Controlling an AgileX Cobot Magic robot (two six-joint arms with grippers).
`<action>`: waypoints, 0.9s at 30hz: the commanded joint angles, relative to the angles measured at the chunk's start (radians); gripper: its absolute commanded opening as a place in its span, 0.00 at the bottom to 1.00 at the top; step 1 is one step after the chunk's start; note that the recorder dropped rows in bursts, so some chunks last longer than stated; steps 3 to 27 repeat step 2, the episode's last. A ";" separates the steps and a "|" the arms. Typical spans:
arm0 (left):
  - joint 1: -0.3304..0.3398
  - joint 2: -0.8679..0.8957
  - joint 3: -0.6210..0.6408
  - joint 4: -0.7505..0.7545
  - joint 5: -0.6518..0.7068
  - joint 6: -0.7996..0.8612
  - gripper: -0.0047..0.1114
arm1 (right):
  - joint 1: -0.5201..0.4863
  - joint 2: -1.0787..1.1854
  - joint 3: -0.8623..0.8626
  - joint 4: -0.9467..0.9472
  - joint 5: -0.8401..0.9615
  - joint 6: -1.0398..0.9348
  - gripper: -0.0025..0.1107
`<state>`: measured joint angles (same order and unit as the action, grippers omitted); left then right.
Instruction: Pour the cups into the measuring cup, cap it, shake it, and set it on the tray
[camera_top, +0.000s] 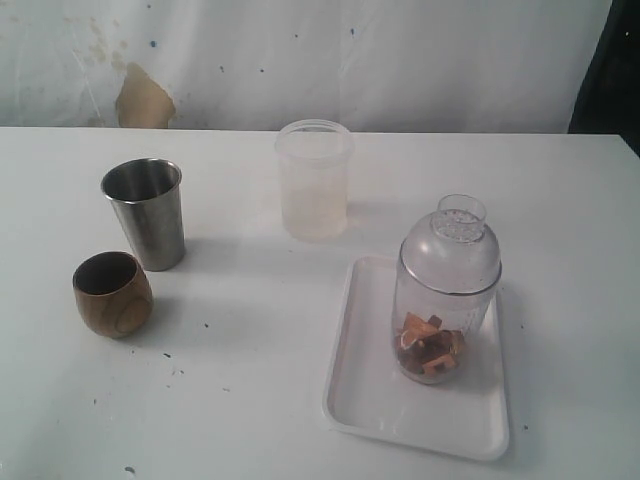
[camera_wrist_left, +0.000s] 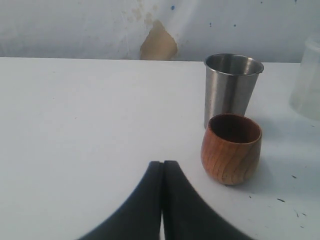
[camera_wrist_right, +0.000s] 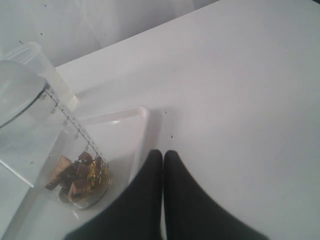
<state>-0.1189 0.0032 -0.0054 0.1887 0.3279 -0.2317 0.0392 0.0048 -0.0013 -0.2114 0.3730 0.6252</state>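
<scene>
The measuring cup (camera_top: 445, 300) stands upright in the lower right of the exterior view, on the right half of the white tray (camera_top: 370, 400), about midway between the tray's far rim and its near one. A clear domed cap (camera_top: 450, 243) with a perforated top sits on it, and brown and orange chunks (camera_top: 430, 345) lie heaped at its bottom. At the left of the frame the steel tumbler (camera_top: 145, 215) stands upright on the white table (camera_top: 260, 380), with the wooden cup (camera_top: 112, 293) just below and to the left of it, close but apart. The frosted tub (camera_top: 314, 180) stands at the upper middle, well apart from both cups and from the tray. In the left wrist view the left gripper (camera_wrist_left: 163, 163) has its two dark fingers pressed together with nothing between them, hanging over bare table near the wooden cup, whose inside looks empty. In the right wrist view the right gripper (camera_wrist_right: 163, 152) is likewise closed on nothing, just beside the tray's rim and near the capped measuring cup, touching neither.
</scene>
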 joint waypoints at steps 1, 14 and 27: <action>0.005 -0.003 0.005 0.006 -0.004 0.001 0.04 | 0.001 -0.005 0.001 -0.006 0.000 -0.001 0.02; 0.005 -0.003 0.005 0.006 -0.004 0.001 0.04 | 0.001 -0.005 0.001 -0.006 0.000 -0.001 0.02; 0.005 -0.003 0.005 0.006 -0.004 0.001 0.04 | 0.001 -0.005 0.001 -0.006 0.000 -0.001 0.02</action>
